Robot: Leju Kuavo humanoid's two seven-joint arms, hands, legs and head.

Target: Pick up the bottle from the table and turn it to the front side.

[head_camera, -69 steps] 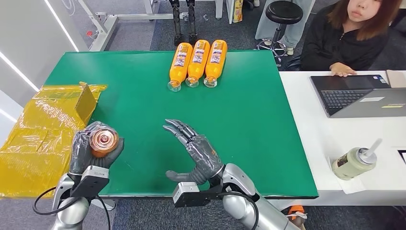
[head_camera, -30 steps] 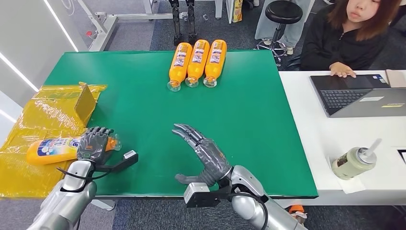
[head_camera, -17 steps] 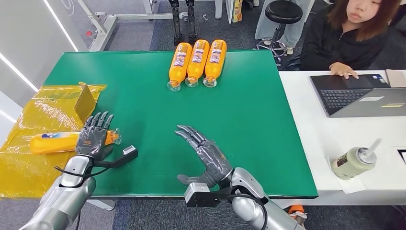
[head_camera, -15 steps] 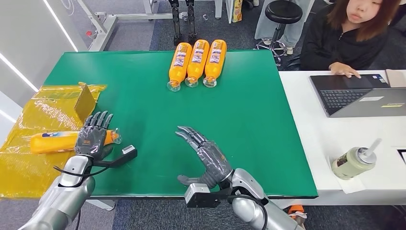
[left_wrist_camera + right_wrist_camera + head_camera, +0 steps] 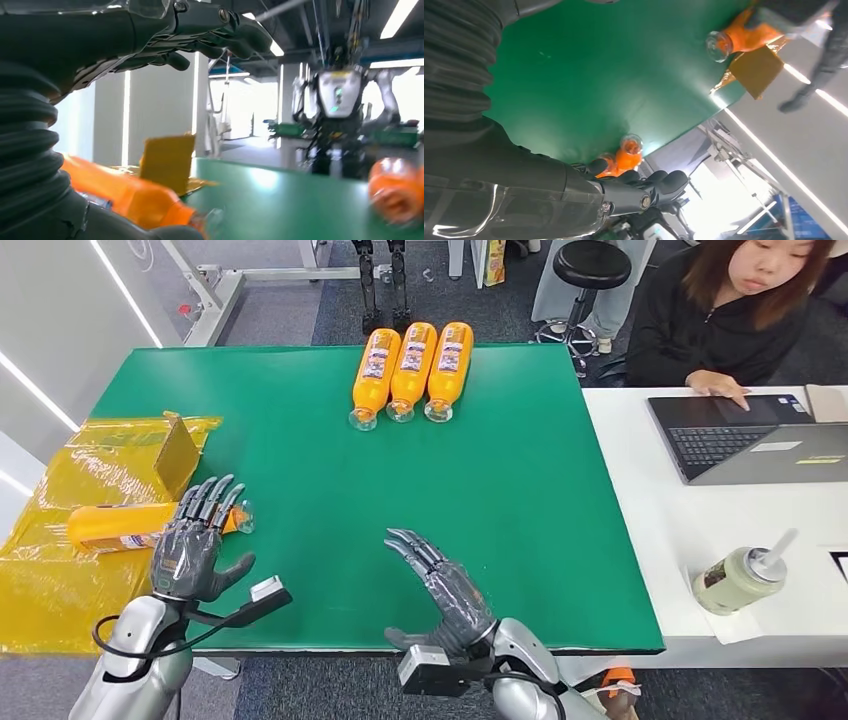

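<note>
Bottle (image 5: 125, 526) lying in yellow-lined box (image 5: 60, 570), left robot hand (image 5: 192, 542) spread above.

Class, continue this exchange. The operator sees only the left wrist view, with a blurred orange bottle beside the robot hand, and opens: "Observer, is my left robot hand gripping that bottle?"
Observer: No. In the head view the left robot hand is open, with its fingers spread over the neck end of the orange bottle.
Operator: How does the bottle lie?
Observer: On its side on the yellow plastic sheet, with its cap toward the green table.
Operator: What is the orange blur farther off?
Observer: Three orange bottles lying side by side at the table's far edge.
</note>
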